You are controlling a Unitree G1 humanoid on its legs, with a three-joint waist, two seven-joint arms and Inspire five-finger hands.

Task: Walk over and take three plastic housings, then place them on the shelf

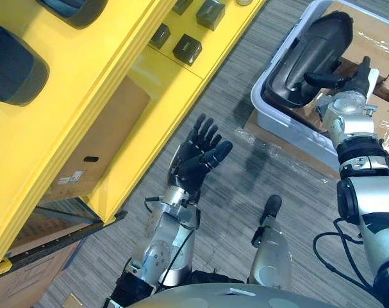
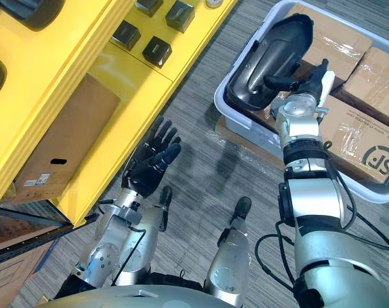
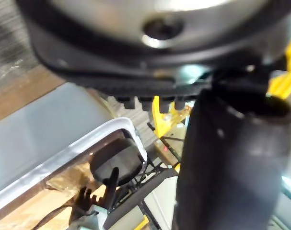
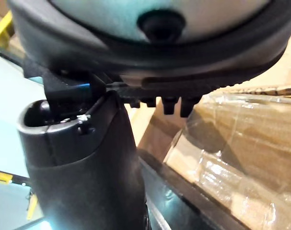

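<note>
A large black plastic housing (image 1: 313,54) lies tilted in the near-left end of a white bin (image 1: 281,122) on the floor. My right hand (image 1: 349,82) hovers over the bin beside the housing. It is open, with straight fingers, and its thumb reaches over the housing's edge; I cannot tell whether it touches. My left hand (image 1: 197,157) is open and empty, held above the floor next to the yellow shelf (image 1: 136,83). Two more dark housings (image 1: 11,64) rest on an upper level of that shelf. The left wrist view shows the binned housing (image 3: 117,160) from afar.
Small black boxes (image 1: 188,48) sit on a lower shelf level. A cardboard box (image 1: 98,138) stands under the shelf. Wrapped cardboard boxes (image 2: 354,128) fill the rest of the bin. Grey striped floor (image 1: 245,186) lies between shelf and bin.
</note>
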